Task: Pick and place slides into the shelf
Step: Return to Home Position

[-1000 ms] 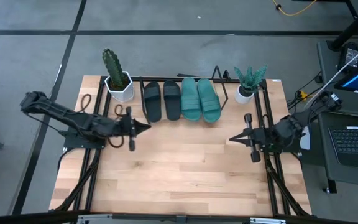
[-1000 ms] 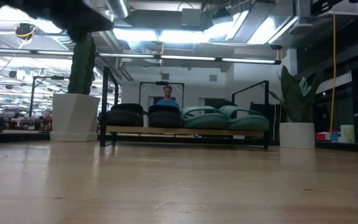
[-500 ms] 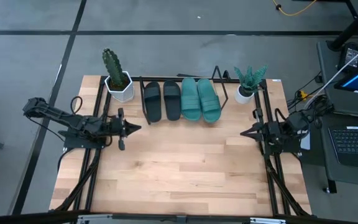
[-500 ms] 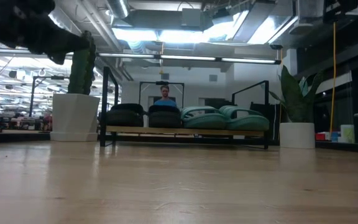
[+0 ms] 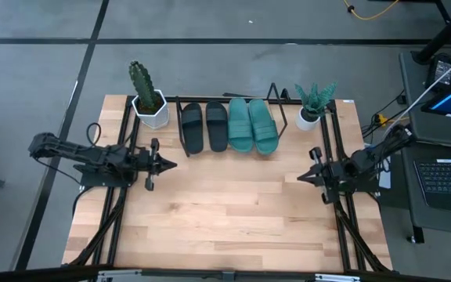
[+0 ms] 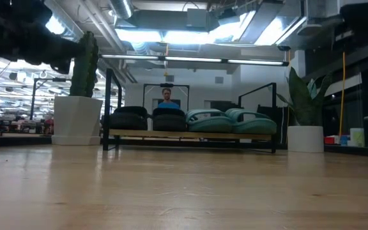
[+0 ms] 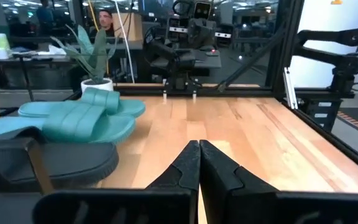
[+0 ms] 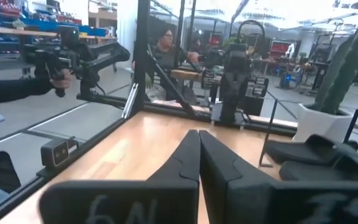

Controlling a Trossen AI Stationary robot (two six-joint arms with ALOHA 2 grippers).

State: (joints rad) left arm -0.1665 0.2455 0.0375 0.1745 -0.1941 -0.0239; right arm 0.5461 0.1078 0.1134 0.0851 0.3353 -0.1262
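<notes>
All the slides sit side by side on the shelf (image 6: 190, 134) at the table's far edge, soles down on its slanted board. The two black slides (image 5: 203, 127) are on the left and the two teal slides (image 5: 251, 124) on the right. In the low view the black slides (image 6: 149, 118) and the teal slides (image 6: 229, 120) line up along the board. My left gripper (image 5: 171, 164) is shut and hovers over the table's left part, pointing right. My right gripper (image 5: 300, 177) is shut near the right edge, pointing left. Both stand well short of the shelf.
A cactus in a white pot (image 5: 148, 100) stands left of the shelf and a leafy plant in a white pot (image 5: 312, 111) right of it. Bare wood tabletop (image 5: 233, 204) lies between the arms. A laptop (image 5: 449, 176) sits off the right edge. A person (image 6: 168, 97) sits far behind.
Both arms have drawn back from the table's middle: the left gripper toward the left edge and lower, the right gripper toward the right edge. Both have stayed shut. The slides have kept their places on the shelf.
</notes>
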